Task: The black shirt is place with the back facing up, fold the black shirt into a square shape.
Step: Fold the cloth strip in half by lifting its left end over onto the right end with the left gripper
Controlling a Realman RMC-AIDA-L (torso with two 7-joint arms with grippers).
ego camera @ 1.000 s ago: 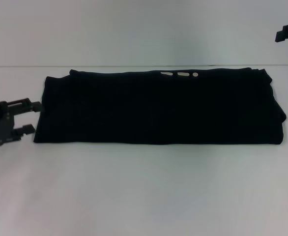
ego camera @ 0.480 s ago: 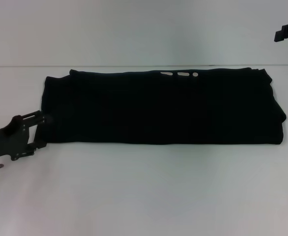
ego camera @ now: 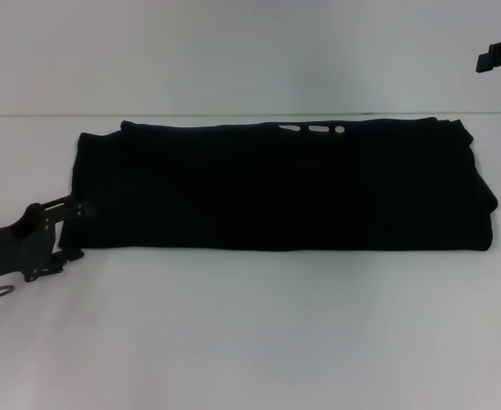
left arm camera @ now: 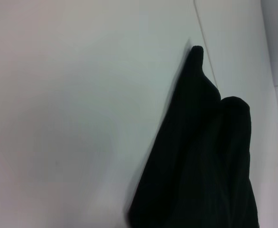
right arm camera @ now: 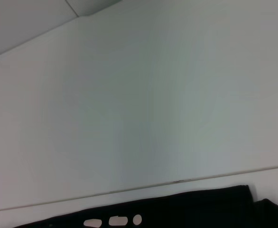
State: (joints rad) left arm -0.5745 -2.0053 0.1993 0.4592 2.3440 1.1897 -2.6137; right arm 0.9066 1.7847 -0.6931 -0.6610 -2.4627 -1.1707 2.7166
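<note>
We see the black shirt (ego camera: 280, 188) lying on the white table (ego camera: 259, 333) as a long, flat band of soft matte cloth, folded lengthwise, with a few small cream marks showing along its far edge. Its right end is rounded and slightly bunched, while its left end is squarer. In the left wrist view the same cloth (left arm camera: 200, 161) shows as smooth dark folds with two rounded humps against the pale surface.

The left gripper (ego camera: 73, 229) sits at the shirt's near left corner, its two thin black fingers parted, one fingertip at the cloth's left edge and the other at the near corner (we cannot tell whether either is pinching fabric, and nothing appears lifted). The shirt stretches away from it to the right across the middle of the table.

The right gripper (ego camera: 500, 61) hangs high at the far right, well apart from the shirt; its fingers stand part open. The right wrist view looks down on bare table with the shirt's far edge (right arm camera: 186, 211) just visible.
</note>
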